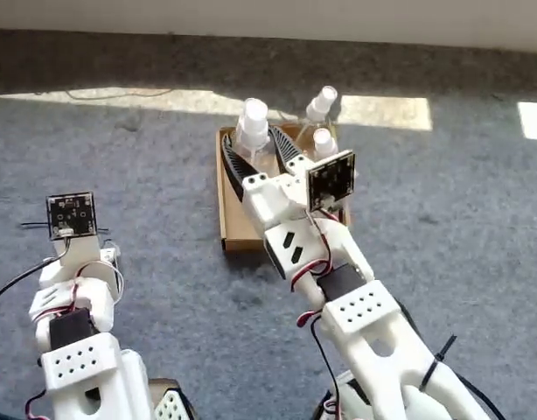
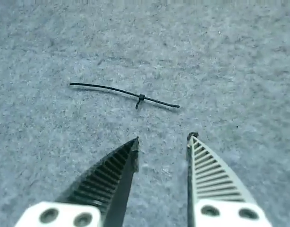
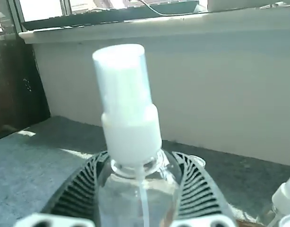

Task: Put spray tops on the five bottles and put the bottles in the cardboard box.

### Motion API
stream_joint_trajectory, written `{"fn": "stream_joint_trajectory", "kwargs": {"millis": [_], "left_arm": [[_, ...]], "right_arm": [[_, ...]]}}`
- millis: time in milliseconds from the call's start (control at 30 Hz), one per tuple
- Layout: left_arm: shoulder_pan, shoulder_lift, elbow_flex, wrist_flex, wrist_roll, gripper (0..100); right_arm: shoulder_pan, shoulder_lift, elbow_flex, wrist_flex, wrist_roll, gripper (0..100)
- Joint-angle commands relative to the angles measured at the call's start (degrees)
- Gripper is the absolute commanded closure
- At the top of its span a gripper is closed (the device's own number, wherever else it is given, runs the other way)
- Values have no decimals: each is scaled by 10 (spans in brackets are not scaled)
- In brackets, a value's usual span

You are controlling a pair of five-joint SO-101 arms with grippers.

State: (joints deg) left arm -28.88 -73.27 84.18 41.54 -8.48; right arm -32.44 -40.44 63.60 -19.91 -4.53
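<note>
Your left hand point(image 2: 164, 138) hangs part open over bare desk point(image 2: 230, 56), holding nothing. A black cable tie point(image 2: 126, 93) lies just ahead of it, so a low sweep there could snag it. Your right hand point(image 1: 251, 138) is closed round a capped bottle point(image 3: 135, 194) at the cardboard box point(image 1: 238, 229), left rear. If you release it while it tilts, it likely topples or knocks the two bottles point(image 1: 323, 102) point(image 1: 324, 142) just beside it. Can't tell if its base touches the box floor. Count: two hands, one cable tie, one box, three bottles in sight against five asked, three spray tops point(image 1: 254, 112) in sight.
</note>
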Motion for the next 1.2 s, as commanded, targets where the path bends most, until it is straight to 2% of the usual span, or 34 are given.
{"fn": "stream_joint_trajectory", "kwargs": {"millis": [0, 167, 467, 967, 1167], "left_arm": [[-5, -7, -3, -12, -4, 838], [-4, -7, 4, -14, -4, 838], [-4, -8, 5, -14, -4, 838], [6, -8, 6, -14, -4, 838], [6, -8, 7, -14, -4, 838]], "right_arm": [[-4, 36, 17, -87, -6, 995], [-2, 122, 45, -184, -7, 995], [-3, 280, 44, -261, -6, 995], [-3, 402, 43, -367, -6, 995], [-4, 417, 43, -375, -6, 995]]}}
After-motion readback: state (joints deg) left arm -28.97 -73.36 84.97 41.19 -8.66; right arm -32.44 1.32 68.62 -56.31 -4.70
